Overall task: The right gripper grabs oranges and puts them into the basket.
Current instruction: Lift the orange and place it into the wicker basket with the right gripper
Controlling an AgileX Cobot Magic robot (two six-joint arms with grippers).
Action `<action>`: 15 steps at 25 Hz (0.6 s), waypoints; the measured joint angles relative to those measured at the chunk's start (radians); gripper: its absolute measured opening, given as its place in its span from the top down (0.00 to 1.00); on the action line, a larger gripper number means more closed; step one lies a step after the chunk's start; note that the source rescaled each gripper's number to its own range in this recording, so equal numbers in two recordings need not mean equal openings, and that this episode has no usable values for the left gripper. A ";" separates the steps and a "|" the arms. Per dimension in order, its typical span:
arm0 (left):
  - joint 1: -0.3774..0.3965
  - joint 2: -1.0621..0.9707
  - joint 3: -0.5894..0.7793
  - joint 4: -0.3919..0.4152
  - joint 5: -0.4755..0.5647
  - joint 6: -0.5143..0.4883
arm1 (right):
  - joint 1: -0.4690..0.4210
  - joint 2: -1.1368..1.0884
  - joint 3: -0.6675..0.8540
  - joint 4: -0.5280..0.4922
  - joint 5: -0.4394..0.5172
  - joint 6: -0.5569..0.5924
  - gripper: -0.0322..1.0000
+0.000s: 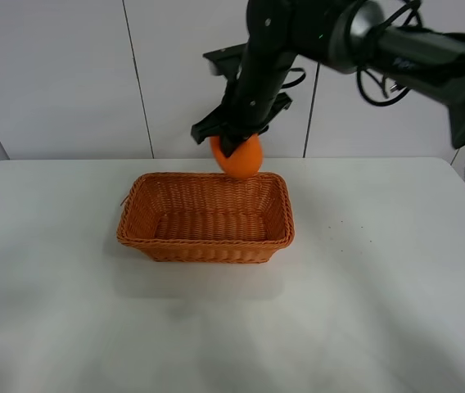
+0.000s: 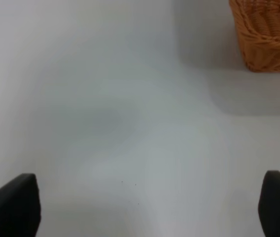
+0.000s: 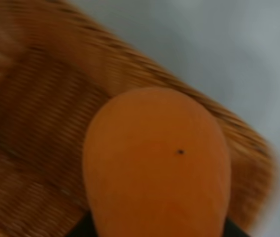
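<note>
My right gripper (image 1: 234, 141) is shut on the orange (image 1: 238, 157) and holds it in the air above the far rim of the wicker basket (image 1: 144, 236), which stands at the table's middle. In the right wrist view the orange (image 3: 157, 163) fills the picture, with the basket's rim and floor (image 3: 36, 123) below it; the black fingertips show at the bottom edge. My left gripper (image 2: 147, 207) is open and empty above bare table; one corner of the basket (image 2: 268, 34) shows in its view.
The white table (image 1: 380, 270) spreads all around the basket. A white panelled wall (image 1: 60, 74) stands behind it. The right arm's black links and cables (image 1: 396, 49) reach in from the upper right.
</note>
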 joint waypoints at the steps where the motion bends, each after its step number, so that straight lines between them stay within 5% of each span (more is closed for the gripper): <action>1: 0.000 0.000 0.000 0.000 0.000 0.000 | 0.018 0.021 0.000 -0.001 -0.023 0.000 0.96; 10: 0.000 0.000 0.000 0.000 0.000 0.000 | 0.061 0.240 0.000 0.015 -0.130 0.004 0.93; 11: 0.000 0.000 0.000 0.000 0.000 0.000 | 0.061 0.247 0.000 0.021 -0.130 0.006 0.83; 14: 0.000 0.000 0.000 0.000 0.000 0.000 | 0.061 0.249 0.000 0.039 -0.130 0.007 0.29; 15: 0.000 0.000 0.000 0.000 0.000 0.000 | 0.061 0.247 0.000 0.044 -0.130 0.002 0.19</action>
